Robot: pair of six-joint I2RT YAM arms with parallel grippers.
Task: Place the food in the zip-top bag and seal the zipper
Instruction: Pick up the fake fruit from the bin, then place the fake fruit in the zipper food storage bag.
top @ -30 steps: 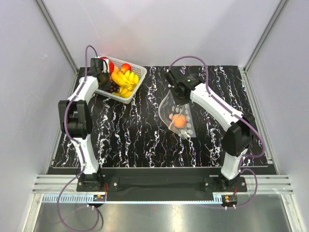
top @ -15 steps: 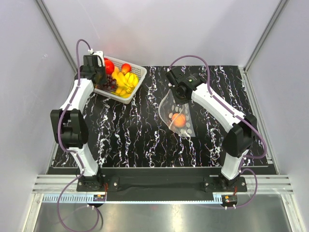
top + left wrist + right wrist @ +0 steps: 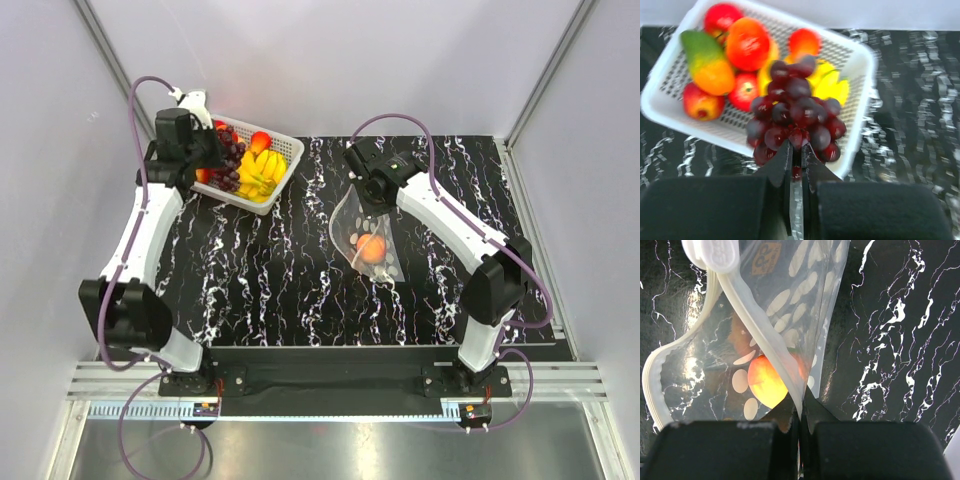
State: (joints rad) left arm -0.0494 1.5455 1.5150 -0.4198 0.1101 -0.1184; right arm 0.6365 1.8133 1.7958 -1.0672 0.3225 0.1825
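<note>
And up it comes! A second ago the left gripper (image 3: pixel 796 150) was down among the fruit in the basket (image 3: pixel 288 150). Now that arm has risen and swung back, and the grape bunch (image 3: pixel 797 117) has come up with it, hanging above the basket near its front rim. The right gripper (image 3: pixel 800 405) hasn't budged, and neither has the zip-top bag (image 3: pixel 365 235).

The left fingers are pinched almost together on one end of the bunch. The grapes are dark purple and glossy, and they hang in a tight cluster clear of the fruit below.

Still in the white lattice basket are a green-and-orange mango (image 3: pixel 707 62), a round orange-red fruit (image 3: pixel 747 42) beside it, two small red apples (image 3: pixel 700 100) toward the front wall, another red-yellow fruit (image 3: pixel 804 42) at the back, and yellow bananas (image 3: pixel 262 168) under the grapes.

Well to the right of the basket and a little nearer the arms, the right fingers are closed on one lip of the clear, dotted bag and hold it up off the black marbled table (image 3: pixel 300 290). The mouth gapes, and the ribbed zipper (image 3: pixel 651 385) curves away on the far lip, unsealed. One pink-yellow peach (image 3: pixel 765 387) sits low inside.
</note>
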